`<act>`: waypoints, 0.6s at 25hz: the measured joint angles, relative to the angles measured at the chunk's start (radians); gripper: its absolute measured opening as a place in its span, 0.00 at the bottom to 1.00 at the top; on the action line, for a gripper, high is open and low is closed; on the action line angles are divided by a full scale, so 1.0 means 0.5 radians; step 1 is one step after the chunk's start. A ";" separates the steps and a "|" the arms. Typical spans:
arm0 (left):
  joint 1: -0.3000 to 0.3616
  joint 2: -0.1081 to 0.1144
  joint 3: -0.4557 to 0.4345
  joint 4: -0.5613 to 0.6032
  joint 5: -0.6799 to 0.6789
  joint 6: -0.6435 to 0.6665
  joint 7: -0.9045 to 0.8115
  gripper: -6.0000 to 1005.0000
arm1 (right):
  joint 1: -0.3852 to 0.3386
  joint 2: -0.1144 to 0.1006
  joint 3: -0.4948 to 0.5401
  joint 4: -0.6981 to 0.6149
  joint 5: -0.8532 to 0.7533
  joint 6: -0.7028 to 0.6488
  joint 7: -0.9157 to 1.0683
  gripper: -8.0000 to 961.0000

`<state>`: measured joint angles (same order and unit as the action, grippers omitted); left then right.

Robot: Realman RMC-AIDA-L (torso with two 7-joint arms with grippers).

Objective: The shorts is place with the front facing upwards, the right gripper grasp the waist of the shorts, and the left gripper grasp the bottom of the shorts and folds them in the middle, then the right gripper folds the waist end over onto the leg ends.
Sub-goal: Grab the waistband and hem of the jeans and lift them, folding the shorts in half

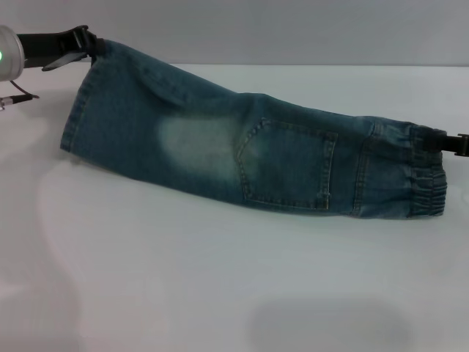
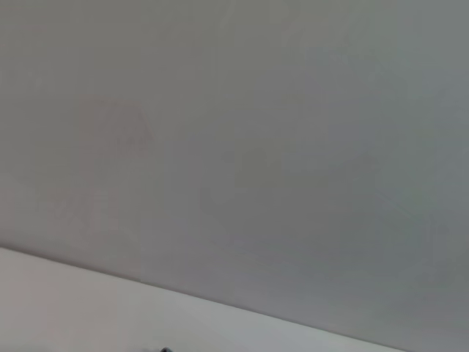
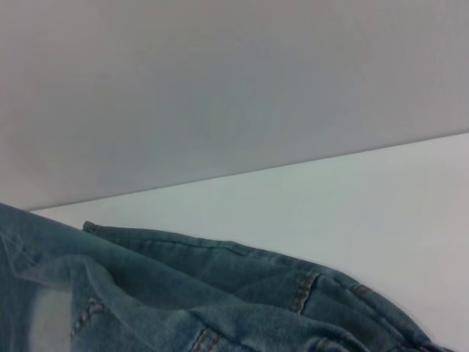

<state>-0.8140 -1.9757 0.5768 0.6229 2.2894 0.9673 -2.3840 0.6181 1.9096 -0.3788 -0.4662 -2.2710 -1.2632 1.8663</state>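
The shorts (image 1: 249, 154) stretch lengthwise across the desk (image 1: 220, 279): left gripper (image 1: 86, 40) pinches the leg ends (image 1: 82, 110), right gripper (image 1: 456, 143) pinches the waist (image 1: 426, 172).

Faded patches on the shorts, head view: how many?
1: a pale oval patch mid-leg on the shorts, left of the stitched pocket. A second may be hidden in the fold.

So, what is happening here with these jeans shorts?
A two-armed robot is folding the shorts on a white table. The left gripper holds the leg ends at the far left, lifted up. The right gripper holds the waist at the right edge. The shorts hang stretched between them, already doubled lengthwise. The waist has not yet been brought over onto the leg ends.
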 joint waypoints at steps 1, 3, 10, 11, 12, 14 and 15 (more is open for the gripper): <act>-0.003 -0.016 0.000 0.001 -0.006 -0.017 0.028 0.09 | 0.000 0.003 0.000 0.000 0.000 0.004 -0.002 0.02; -0.004 -0.027 -0.002 0.006 -0.014 -0.028 0.048 0.09 | -0.002 0.012 0.000 0.000 0.000 0.009 -0.004 0.02; -0.004 -0.088 0.002 -0.011 -0.211 -0.157 0.274 0.09 | 0.000 0.024 0.000 0.000 0.003 0.029 -0.011 0.02; -0.006 -0.095 0.002 -0.015 -0.223 -0.175 0.291 0.09 | 0.002 0.025 0.000 0.000 0.005 0.029 -0.013 0.02; -0.009 -0.101 0.002 -0.017 -0.233 -0.193 0.308 0.10 | 0.004 0.026 0.000 0.000 0.006 0.029 -0.017 0.03; -0.011 -0.111 0.002 -0.021 -0.242 -0.217 0.325 0.10 | 0.013 0.033 0.000 0.000 0.006 0.032 -0.025 0.03; -0.011 -0.115 0.002 -0.021 -0.243 -0.224 0.328 0.10 | 0.018 0.037 0.000 0.000 0.003 0.038 -0.026 0.03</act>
<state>-0.8194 -2.0333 0.5776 0.6124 2.1679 0.8552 -2.2198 0.6271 1.9279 -0.3789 -0.4664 -2.2694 -1.2441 1.8535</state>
